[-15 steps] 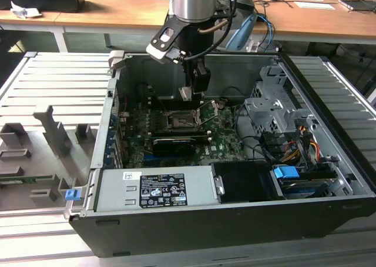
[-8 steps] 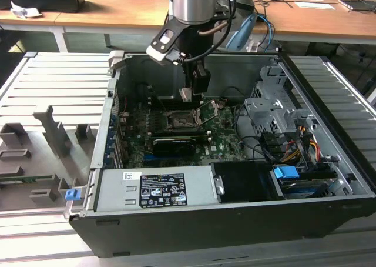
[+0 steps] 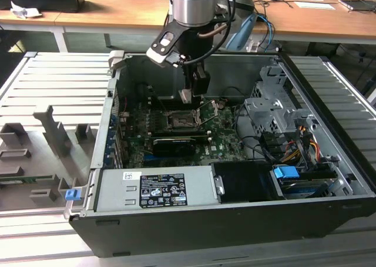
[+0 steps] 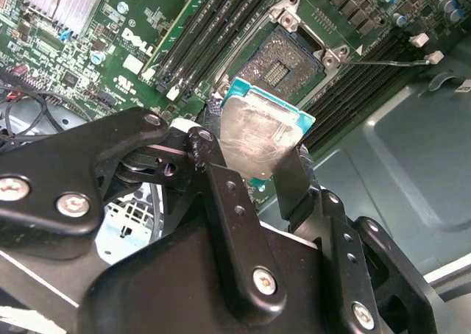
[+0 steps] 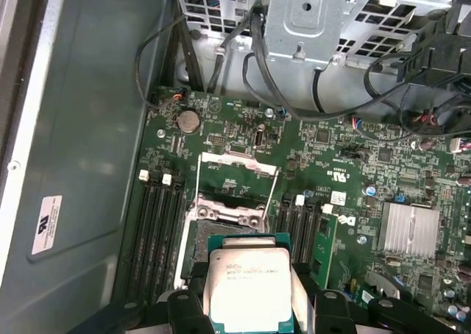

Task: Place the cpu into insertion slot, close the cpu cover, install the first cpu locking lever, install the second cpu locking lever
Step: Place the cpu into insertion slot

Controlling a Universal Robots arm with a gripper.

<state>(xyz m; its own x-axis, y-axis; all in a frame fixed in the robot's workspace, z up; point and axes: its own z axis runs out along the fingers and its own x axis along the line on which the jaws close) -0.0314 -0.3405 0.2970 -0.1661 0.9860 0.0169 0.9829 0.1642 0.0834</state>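
Fingers [image 4: 293, 178] pinch the cpu [image 4: 257, 134] above the insertion slot [image 4: 283, 62].

Silver-topped cpu [image 5: 249, 293] above bare insertion slot [image 4: 283, 62] (cpu cover [image 5: 228, 213] open)

The setting is a robotics laboratory or electronics assembly workshop. 1 open computer case [image 3: 176, 237] lies on a ribbed metal bench [image 3: 53, 79], with grey part fixtures [image 3: 51, 132] at the exterior view's left. Behind it stand wooden desks [image 3: 117, 11] carrying papers [image 3: 311, 5]. 1 industrial robot arm [image 3: 194, 5] hangs over the case, above its exposed green motherboard [image 3: 223, 136].
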